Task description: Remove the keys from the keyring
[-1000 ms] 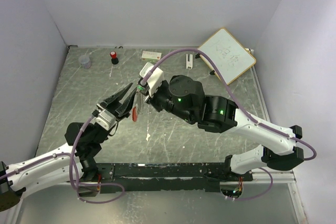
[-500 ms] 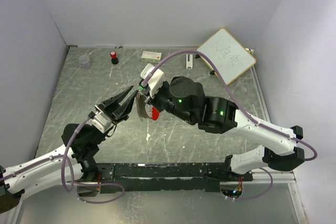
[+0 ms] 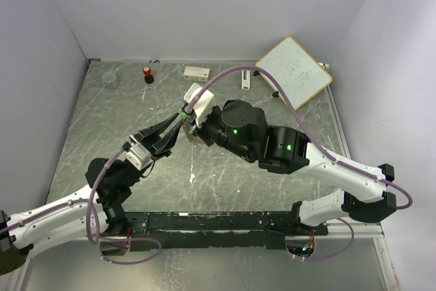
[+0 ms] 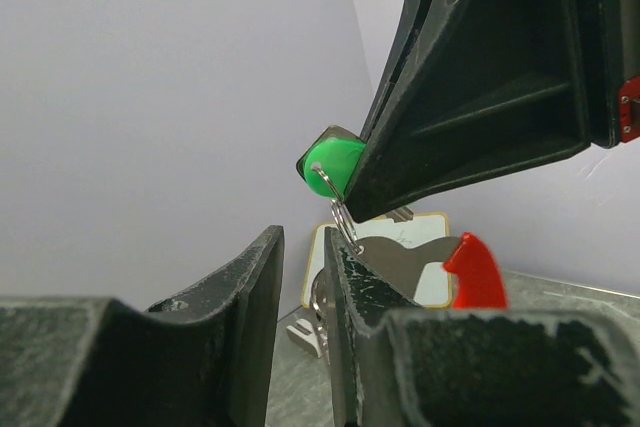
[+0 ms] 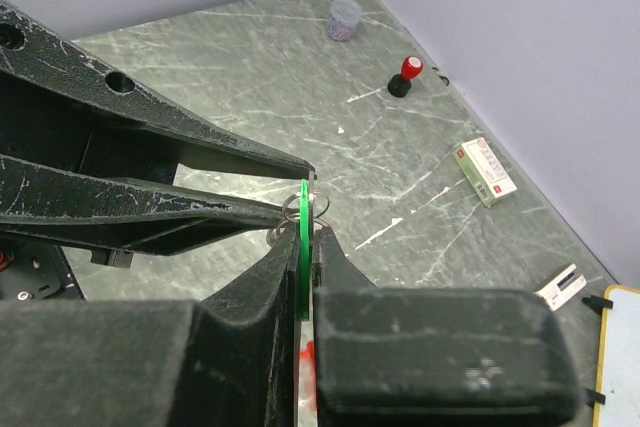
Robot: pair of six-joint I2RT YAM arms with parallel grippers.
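Observation:
My right gripper [image 3: 185, 115] is shut on the flat green key [image 5: 304, 247], holding it edge-on above the table. The green key's head [image 4: 335, 159] sticks out past the right gripper's fingers [image 4: 480, 77]. The silver keyring [image 5: 296, 205] hangs from the green key, and its wire loops [image 4: 343, 217] lie against one finger [image 4: 350, 317] of my left gripper [image 4: 302, 297]. The left jaws stand a narrow gap apart, with part of the ring in the gap and nothing pinched. The red key [image 4: 476, 269] dangles from the ring beside that finger.
Along the back of the table are a clear cup [image 3: 110, 80], a red-capped bottle [image 3: 147, 73], a small box [image 3: 196, 71] and a white tag [image 3: 244, 80]. A whiteboard [image 3: 294, 71] leans at the back right. Side walls close in the table.
My left gripper has shifted only slightly beside the right gripper and its jaws have stayed a narrow gap apart around the ring. The red key swung right, then tucked out of the top view.

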